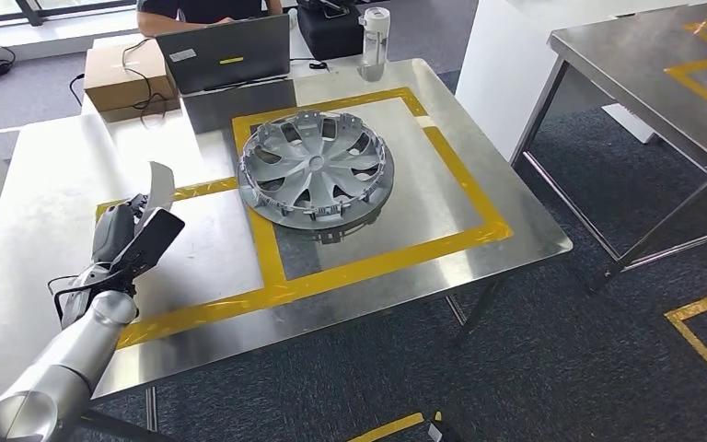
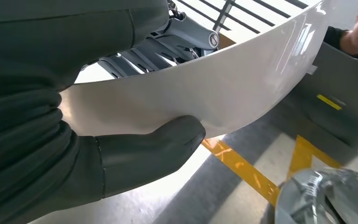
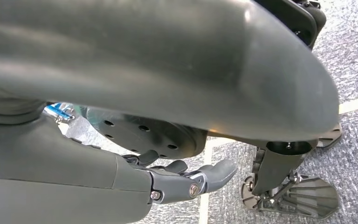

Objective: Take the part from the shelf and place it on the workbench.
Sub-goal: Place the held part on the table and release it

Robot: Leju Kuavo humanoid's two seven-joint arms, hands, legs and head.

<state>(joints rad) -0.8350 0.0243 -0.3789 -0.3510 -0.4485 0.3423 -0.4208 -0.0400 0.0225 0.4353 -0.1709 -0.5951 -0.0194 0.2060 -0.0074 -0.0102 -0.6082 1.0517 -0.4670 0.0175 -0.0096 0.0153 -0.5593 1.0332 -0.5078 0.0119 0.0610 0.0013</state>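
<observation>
The part (image 1: 160, 187) is a thin, curved, glossy white panel. My left hand (image 1: 121, 241) holds it above the left side of the steel workbench (image 1: 55, 175), over the yellow tape line. In the left wrist view the thumb (image 2: 158, 149) presses on the face of the part (image 2: 223, 88) and the fingers (image 2: 168, 42) wrap behind it. The part stands clear of the table top. My right hand (image 3: 182, 179) hangs by my side over the carpet, its fingers apart with nothing in them.
A silver wheel cover (image 1: 316, 170) lies inside the yellow tape square to the right of my left hand. A laptop (image 1: 226, 51), a cardboard box (image 1: 129, 74) and a bottle (image 1: 374, 41) stand along the far edge, where a person (image 1: 207, 9) sits. Another steel table (image 1: 663, 64) stands at the right.
</observation>
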